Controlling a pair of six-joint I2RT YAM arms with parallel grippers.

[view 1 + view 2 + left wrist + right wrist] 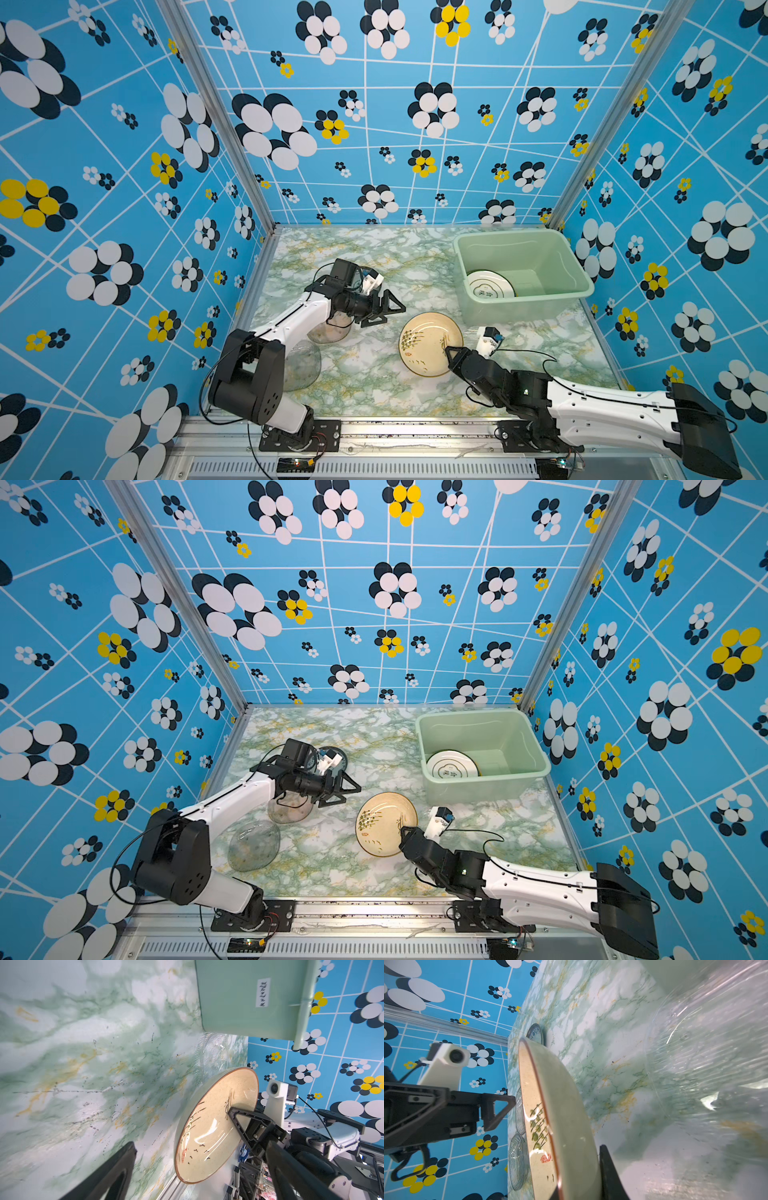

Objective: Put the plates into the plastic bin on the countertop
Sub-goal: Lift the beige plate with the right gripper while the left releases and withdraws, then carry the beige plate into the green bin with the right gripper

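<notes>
- So the beige round plate [430,345] [384,823] with the plant drawing and thin brown rim is in the lower middle of both top views. It's on the marble-patterned countertop [374,257] (white with green and yellow veins), just below and left of the bin.
- The right gripper [451,358] comes in from the lower right and is pinching that plate's right-hand edge. One of its black fingers [239,1118] lies across the inside face, and the rim is sandwiched between the two.
- In the wrist views the plate looks tipped, with the gripped side up off the countertop. Can't tell if the far edge touches down.
- The pale mint-green translucent rectangular plastic bin [528,309] [486,787] sits at the upper right of the countertop, tucked into the back right corner.
- A white round plate [490,286] with a dark green rim and lettering is already inside, in the bin's lower left corner.
- There's a small white label [262,992] on the bin's outer wall.
- The left gripper [388,315] is at centre-left with its claw spread wide, holding nothing, near the beige plate but clear of it.
- Two clear glass round plates [330,332] [301,365] sit partly under the left arm, and a third clear glass plate [706,1043] is close to the bin.
- A blue-patterned round plate [338,757] peeks out behind the left wrist camera.
- Blue flowered walls [374,124] stand on three sides.
</notes>
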